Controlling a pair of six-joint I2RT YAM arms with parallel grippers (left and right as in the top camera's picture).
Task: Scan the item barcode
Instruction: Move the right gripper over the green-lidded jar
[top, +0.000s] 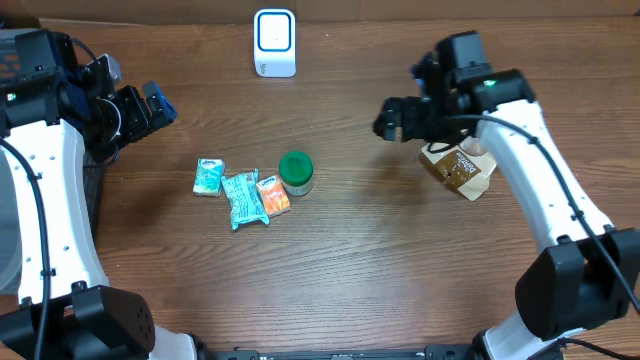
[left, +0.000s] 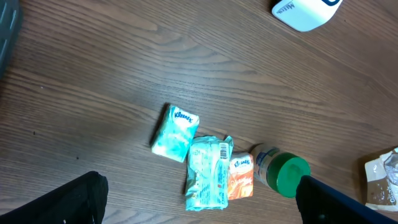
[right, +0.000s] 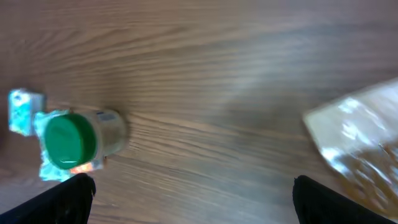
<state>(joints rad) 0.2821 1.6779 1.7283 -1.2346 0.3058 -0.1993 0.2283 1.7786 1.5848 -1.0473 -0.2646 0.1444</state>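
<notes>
Table (top: 380, 260): wood-grain top, brown, matt, smooth.
Pouch (top: 460, 168), just beside the right gripper (top: 388, 118): looks like brown paper, with a glossy, crinkled clear patch.
Jar (top: 296, 172), further out in front of that gripper: smooth green plastic lid, pale label on the body.
Packets (top: 244, 199), touching the jar: thin plastic film, shiny and creased.
Scanner (top: 274, 43), well apart from the gripper: hard white plastic, glossy.
Fingers (right: 62, 202): black, matt.

Brown wood-grain table (top: 400, 270)
</notes>
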